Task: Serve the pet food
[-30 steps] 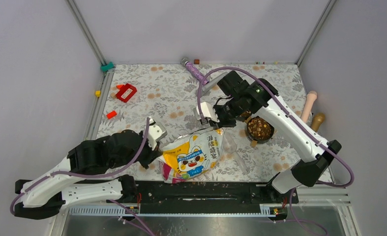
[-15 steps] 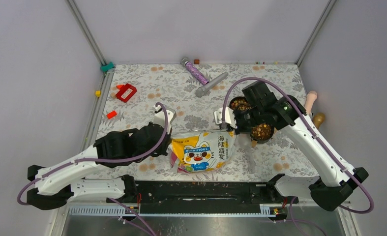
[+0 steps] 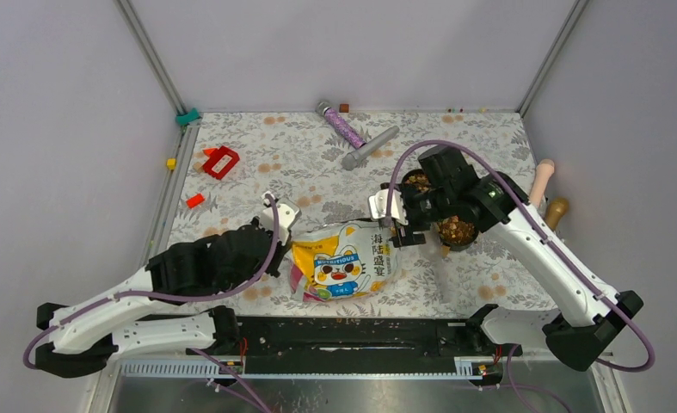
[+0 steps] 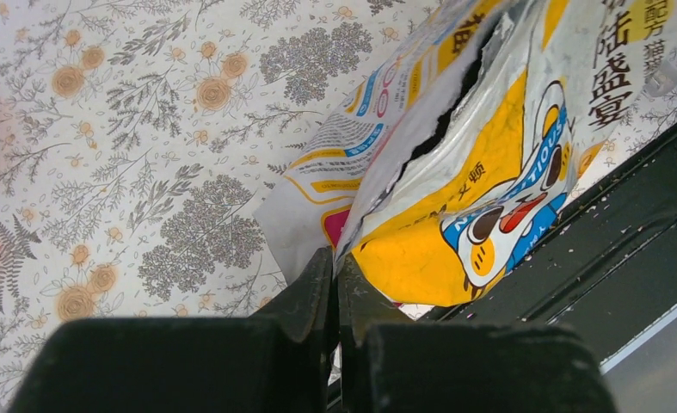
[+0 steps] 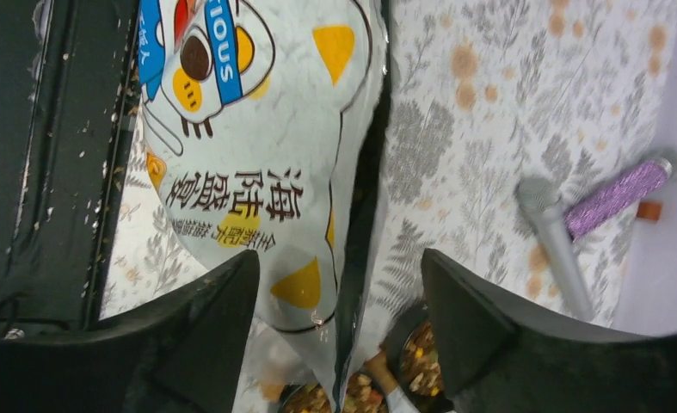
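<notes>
Top view: the left claw [image 3: 285,251] is clenching the left edge of the pet food bag [image 3: 345,262]. The bag is hanging slanted above the floral mat [image 3: 257,185] that is covering the tabletop, near the arms' bases. The right claw [image 3: 401,225] is hanging released over the bag's right end. The pet food [image 3: 455,231] is sitting in the near bowl [image 3: 465,244] and the far bowl [image 3: 406,178], both partly under the right arm.

Counting here:
- one bag
- two bowls
- one purple glitter microphone [image 3: 341,125]
- one grey microphone [image 3: 371,146]
- one red block [image 3: 221,161]
- one smaller red piece [image 3: 194,200]

Left wrist view: the left claw [image 4: 335,284] is pinching the bag's torn edge between flat-pressed fingers, and the dark mouth is gaping above the pinch. Two red pieces are showing at the left border.

Right wrist view: the right claw [image 5: 339,267] is standing wide, with its fingers either side of the bag's end. Whether they are touching it I cannot tell. Kibble is showing in both bowls at the bottom edge, and both microphones are lying beyond.

Both bowls look filled, and the step in hand is probably regripping the bag. Doing it well means:
- closing the right claw on the bag again, clear of the bowl rims
- holding the torn mouth upward while the grip is changing, so nothing spills
- letting go with the left claw only once the right claw is holding the bag
</notes>
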